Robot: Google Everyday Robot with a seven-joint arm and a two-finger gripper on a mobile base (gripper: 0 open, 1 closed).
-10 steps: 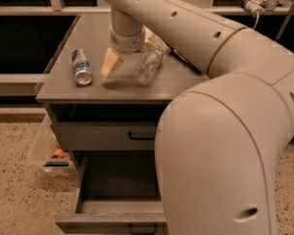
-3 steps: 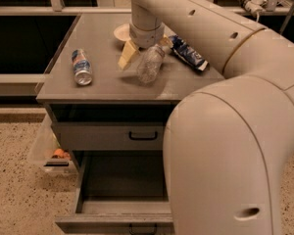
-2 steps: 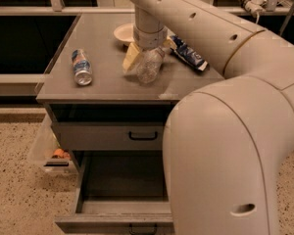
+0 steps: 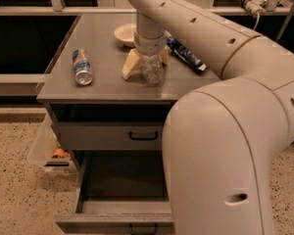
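Observation:
My gripper [image 4: 148,61] hangs from the arm's wrist over the middle of the grey cabinet top [image 4: 108,84]. It is open, with its two yellowish fingers [image 4: 130,64] standing on either side of a clear plastic bottle [image 4: 152,71]. The left finger stands a little apart from the bottle's side. A white bowl [image 4: 124,33] sits just behind the gripper. To its right lies a dark blue snack bag [image 4: 185,54], and to its left, well apart, a soda can [image 4: 82,66] lies on its side.
Below the top, one drawer [image 4: 112,136] is closed and the bottom drawer [image 4: 120,199] is pulled out. A clear bin [image 4: 50,153] stands on the speckled floor at the left. The arm's large body fills the right side of the view.
The gripper has shifted right and come down around the clear bottle. The bowl and snack bag, hidden before, now show behind it. The can has not moved.

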